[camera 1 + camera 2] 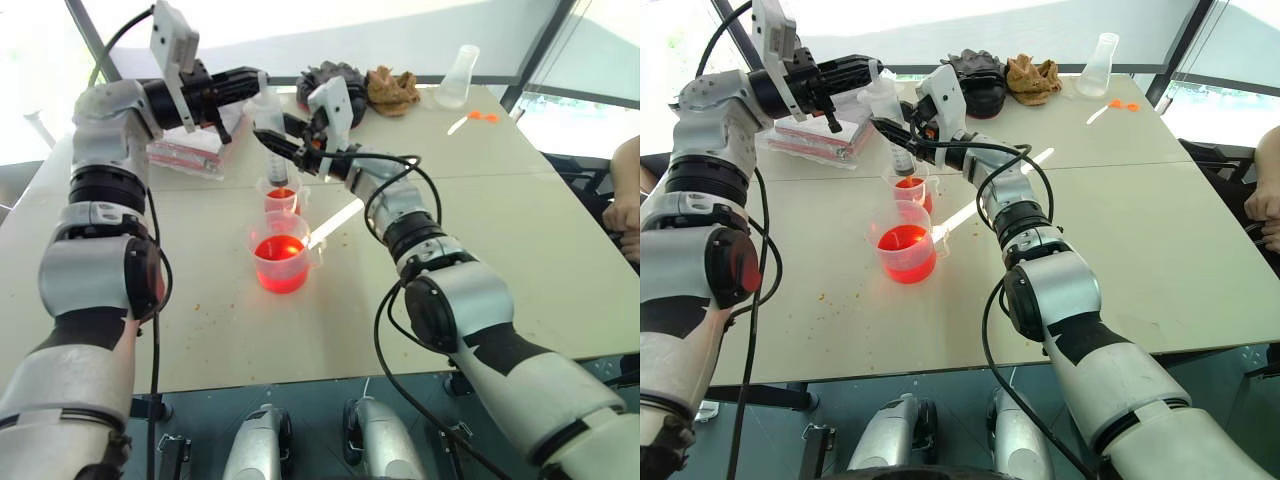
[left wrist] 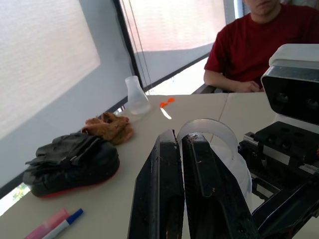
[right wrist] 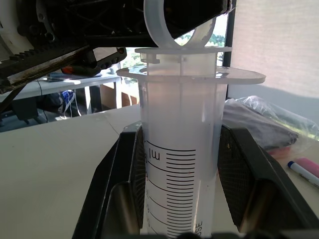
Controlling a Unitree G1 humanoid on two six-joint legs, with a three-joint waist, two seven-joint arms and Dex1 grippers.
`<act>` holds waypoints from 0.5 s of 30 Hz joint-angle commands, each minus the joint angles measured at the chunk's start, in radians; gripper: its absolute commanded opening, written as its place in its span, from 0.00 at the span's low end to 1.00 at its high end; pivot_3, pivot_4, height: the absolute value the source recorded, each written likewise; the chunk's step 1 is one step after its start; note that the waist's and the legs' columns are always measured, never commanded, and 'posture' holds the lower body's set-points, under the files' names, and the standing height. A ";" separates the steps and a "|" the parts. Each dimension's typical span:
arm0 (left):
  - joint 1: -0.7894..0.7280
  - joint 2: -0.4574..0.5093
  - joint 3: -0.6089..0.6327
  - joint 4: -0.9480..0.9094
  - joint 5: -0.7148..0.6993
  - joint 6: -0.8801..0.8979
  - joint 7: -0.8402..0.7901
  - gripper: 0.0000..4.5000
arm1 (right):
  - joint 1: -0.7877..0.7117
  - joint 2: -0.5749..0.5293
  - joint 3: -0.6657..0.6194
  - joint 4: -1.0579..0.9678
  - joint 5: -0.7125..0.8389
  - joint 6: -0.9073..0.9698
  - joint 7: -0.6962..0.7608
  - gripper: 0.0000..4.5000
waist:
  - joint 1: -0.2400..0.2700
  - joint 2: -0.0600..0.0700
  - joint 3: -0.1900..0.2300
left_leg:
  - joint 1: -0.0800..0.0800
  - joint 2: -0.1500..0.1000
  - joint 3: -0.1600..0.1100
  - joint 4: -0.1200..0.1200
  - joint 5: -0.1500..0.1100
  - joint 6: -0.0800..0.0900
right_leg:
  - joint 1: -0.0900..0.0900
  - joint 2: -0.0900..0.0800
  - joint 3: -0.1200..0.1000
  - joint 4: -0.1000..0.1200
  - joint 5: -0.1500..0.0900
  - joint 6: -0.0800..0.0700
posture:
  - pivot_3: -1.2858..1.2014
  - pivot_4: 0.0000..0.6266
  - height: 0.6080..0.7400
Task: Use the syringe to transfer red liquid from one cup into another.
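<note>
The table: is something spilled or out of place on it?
No red liquid shows spilled around the larger beaker or smaller cup. Small crumbs litter the table, and two orange bits lie loose.

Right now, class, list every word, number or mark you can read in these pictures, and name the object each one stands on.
"ml", upside down, printed on the syringe barrel beside its black graduation lines.
Letters at the foot of that scale, perhaps "USE": cut off at the edge, not surely readable.
Marks on the larger beaker and the smaller cup: too small to read.
Pink pack and marker pen: no legible text.
</note>
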 commanded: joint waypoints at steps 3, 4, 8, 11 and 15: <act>0.058 -0.023 -0.056 0.025 0.041 0.025 -0.029 0.00 | -0.154 0.008 -0.068 -0.102 0.083 -0.048 -0.017 0.34 | 0.000 0.000 0.000 | 0.000 0.000 0.000 0.000 0.000 0.000 | 0.000 0.000 0.000 0.000 0.000 0.000 | 0.52 0.24 1.00; 0.057 -0.023 -0.054 0.024 0.040 0.026 -0.028 0.00 | -0.154 0.008 -0.068 -0.102 0.083 -0.048 -0.017 0.34 | 0.000 0.000 0.000 | 0.000 0.000 0.000 0.000 0.000 0.000 | 0.000 0.000 0.000 0.000 0.000 0.000 | 0.52 0.24 1.00; 0.001 -0.009 0.005 0.019 -0.022 0.080 -0.014 0.00 | -0.149 0.006 -0.065 -0.105 0.080 -0.045 -0.012 0.34 | 0.000 0.000 0.000 | 0.000 0.000 0.000 0.000 0.000 0.000 | 0.000 0.000 0.000 0.000 0.000 0.000 | 0.52 0.24 1.00; -0.010 0.007 0.007 0.008 -0.026 0.090 -0.023 0.00 | -0.149 0.004 -0.068 -0.100 0.077 -0.045 -0.011 0.34 | 0.000 0.000 0.000 | 0.000 0.000 -0.001 0.000 0.000 0.000 | 0.000 0.000 0.000 0.000 0.000 0.000 | 0.52 0.24 1.00; -0.036 0.021 0.034 -0.011 -0.060 0.128 -0.008 0.00 | -0.142 0.001 -0.063 -0.095 0.072 -0.044 -0.012 0.34 | 0.000 0.000 0.000 | 0.000 0.000 -0.001 0.000 0.000 0.000 | 0.000 0.000 0.000 0.000 0.000 0.000 | 0.52 0.24 1.00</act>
